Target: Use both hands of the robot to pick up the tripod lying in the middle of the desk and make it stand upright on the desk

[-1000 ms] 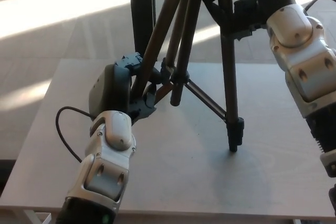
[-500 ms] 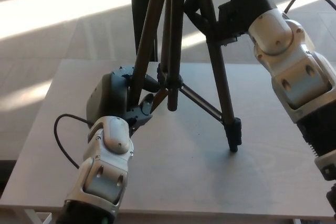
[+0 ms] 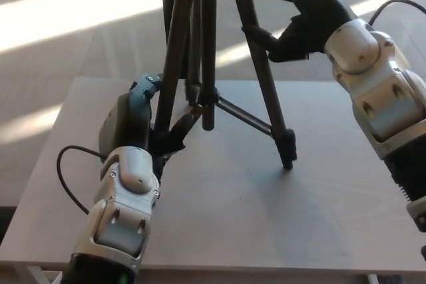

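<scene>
The black tripod (image 3: 208, 38) stands steeply on the grey desk (image 3: 266, 224), its top cut off by the picture's upper edge. Its right leg ends in a foot (image 3: 287, 157) that rests on the desk. The short middle leg ends at a tip (image 3: 208, 124) that seems to hang just above the surface. My left hand (image 3: 143, 121) is shut on the lower part of the left leg, which hides that leg's foot. My right hand (image 3: 299, 11) is up beside the right leg with its fingers spread open; one lower fingertip (image 3: 256, 31) touches the leg.
A black cable (image 3: 63, 164) loops off my left forearm over the desk's left side. The desk's left and front edges are close to that arm. Beyond the far edge lies a floor crossed by bright bands of sunlight (image 3: 80, 11).
The tripod has swung left and become more upright, its right foot sliding slightly left. My right hand has let go of the right leg and opened. My left hand still holds the left leg.
</scene>
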`<state>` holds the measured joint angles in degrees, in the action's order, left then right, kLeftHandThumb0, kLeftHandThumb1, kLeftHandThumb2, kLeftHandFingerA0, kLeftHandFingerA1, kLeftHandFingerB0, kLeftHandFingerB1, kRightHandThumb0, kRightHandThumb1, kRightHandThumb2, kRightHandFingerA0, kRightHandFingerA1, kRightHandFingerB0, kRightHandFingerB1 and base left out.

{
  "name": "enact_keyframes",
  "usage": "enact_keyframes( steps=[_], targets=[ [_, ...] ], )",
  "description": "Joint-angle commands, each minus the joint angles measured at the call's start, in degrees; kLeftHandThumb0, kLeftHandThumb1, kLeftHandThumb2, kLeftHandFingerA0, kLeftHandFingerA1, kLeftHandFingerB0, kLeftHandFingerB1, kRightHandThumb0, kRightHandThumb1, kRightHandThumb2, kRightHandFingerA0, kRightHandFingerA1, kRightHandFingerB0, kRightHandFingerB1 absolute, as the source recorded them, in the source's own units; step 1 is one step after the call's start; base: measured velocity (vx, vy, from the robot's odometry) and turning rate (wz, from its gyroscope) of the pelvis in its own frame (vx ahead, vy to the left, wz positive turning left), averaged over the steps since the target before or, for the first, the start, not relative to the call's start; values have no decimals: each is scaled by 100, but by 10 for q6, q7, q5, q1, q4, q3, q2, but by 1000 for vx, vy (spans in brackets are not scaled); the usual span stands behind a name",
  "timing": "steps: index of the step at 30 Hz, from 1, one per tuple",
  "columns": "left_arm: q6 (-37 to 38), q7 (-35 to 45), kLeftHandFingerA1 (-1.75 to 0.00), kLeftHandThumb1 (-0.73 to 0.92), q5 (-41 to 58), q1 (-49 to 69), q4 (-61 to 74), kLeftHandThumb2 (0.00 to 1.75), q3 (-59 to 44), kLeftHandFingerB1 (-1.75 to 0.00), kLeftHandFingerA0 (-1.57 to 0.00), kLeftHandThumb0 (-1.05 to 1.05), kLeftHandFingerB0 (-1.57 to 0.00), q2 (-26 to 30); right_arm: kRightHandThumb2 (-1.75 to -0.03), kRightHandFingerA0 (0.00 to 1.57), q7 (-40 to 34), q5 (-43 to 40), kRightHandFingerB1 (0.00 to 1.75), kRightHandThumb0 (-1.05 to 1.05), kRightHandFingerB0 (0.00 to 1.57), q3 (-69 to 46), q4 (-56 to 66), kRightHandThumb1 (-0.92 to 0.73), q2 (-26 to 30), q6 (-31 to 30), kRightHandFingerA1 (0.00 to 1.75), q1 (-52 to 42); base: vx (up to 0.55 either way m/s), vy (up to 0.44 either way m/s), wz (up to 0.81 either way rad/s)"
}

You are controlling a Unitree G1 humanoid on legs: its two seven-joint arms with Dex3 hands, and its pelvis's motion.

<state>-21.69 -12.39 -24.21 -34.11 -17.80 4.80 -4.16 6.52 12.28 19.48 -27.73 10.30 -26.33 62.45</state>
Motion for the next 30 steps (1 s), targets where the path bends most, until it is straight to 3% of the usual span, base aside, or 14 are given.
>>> enact_keyframes(
  steps=[1, 3, 6, 8, 10, 11, 16, 19, 20, 22, 23, 25, 26, 30],
  targets=[
    [-73, 77, 0, 75, 4, 5, -2, 64, 31, 0, 0, -102, 0, 28, -65, 0, 111, 23, 0, -105, 0, 41, -9, -74, 30, -111, 0, 0, 0, 0, 0],
    [-78, 79, 0, 67, 2, 4, -1, 86, 35, 0, 0, -103, 0, 32, -64, 0, 119, 15, 0, -105, 0, 37, -6, -72, 32, -114, 0, -1, 0, 0, 0],
    [-81, 79, 0, 77, 7, 5, 1, 64, 36, 0, 0, -105, 0, 36, -64, 0, 140, 16, 0, -105, 0, 44, -3, -73, 41, -110, 0, -2, 0, 0, 0],
    [-84, 80, 0, 63, 11, 6, 4, 87, 34, 0, 0, -104, 0, 36, -64, 0, 147, 14, 0, -105, 0, 44, 0, -72, 43, -110, 0, -3, 0, 0, 3],
    [-94, 85, 0, 76, 12, 6, 8, 64, 34, 0, 0, -105, 0, 38, -64, 0, 152, 13, 0, -105, 0, 44, 12, -72, 44, -119, 0, -8, 0, 0, 0],
    [-91, 85, 0, 63, 13, 8, 8, 86, 33, 0, 0, -104, 0, 39, -64, 0, 152, 12, 0, -105, 0, 41, 17, -71, 44, -119, 0, -11, 0, 0, 0],
    [-89, 92, 0, 76, 16, 27, 26, 65, 35, 0, 0, -104, 0, 47, -62, 0, 150, 7, 0, -105, 0, 23, 59, -69, 40, -144, 0, -35, 0, 0, 0],
    [-98, 103, 0, 63, 23, 39, 39, 86, 32, 0, 0, -99, 0, 51, -81, 0, 142, -7, 0, -103, 0, -9, 90, -57, 34, -153, 0, -59, 0, 0, 0],
    [-100, 106, 0, 75, 24, 46, 44, 63, 31, 0, 0, -99, 0, 54, -81, 0, 142, -15, 0, -102, 0, -27, 105, -55, 33, -167, 0, -70, 0, 0, 0],
    [-97, 107, 0, 62, 25, 54, 49, 85, 29, 0, 0, -97, 0, 59, -81, 0, 145, -15, 0, -103, 0, -38, 120, -56, 39, -172, 0, -81, 0, 0, 0],
    [-94, 112, 0, 75, 24, 62, 57, 63, 29, 0, 0, -98, 0, 67, -81, 0, 149, -13, 0, -103, 0, -44, 132, -55, 46, -173, 0, -90, 0, 0, 0],
    [-86, 125, 0, 64, 24, 87, 77, 87, 17, 0, 0, -101, 0, 102, -82, 0, 181, -3, 0, -105, 0, -42, 191, -60, 99, -186, 0, -123, 0, 0, 0],
    [-83, 130, 0, 77, 32, 98, 93, 64, 6, 0, 0, -102, 0, 116, -82, 0, 189, -12, 0, -105, 0, -57, 218, -59, 117, -197, 0, -140, 0, 0, 0],
    [-82, 158, 0, 66, 49, 136, 145, 86, -27, 0, 0, -103, 0, 165, -63, 0, 205, -15, 0, -105, 0, -92, 289, -72, 184, -196, 0, -200, 0, 0, 0]
  ],
)
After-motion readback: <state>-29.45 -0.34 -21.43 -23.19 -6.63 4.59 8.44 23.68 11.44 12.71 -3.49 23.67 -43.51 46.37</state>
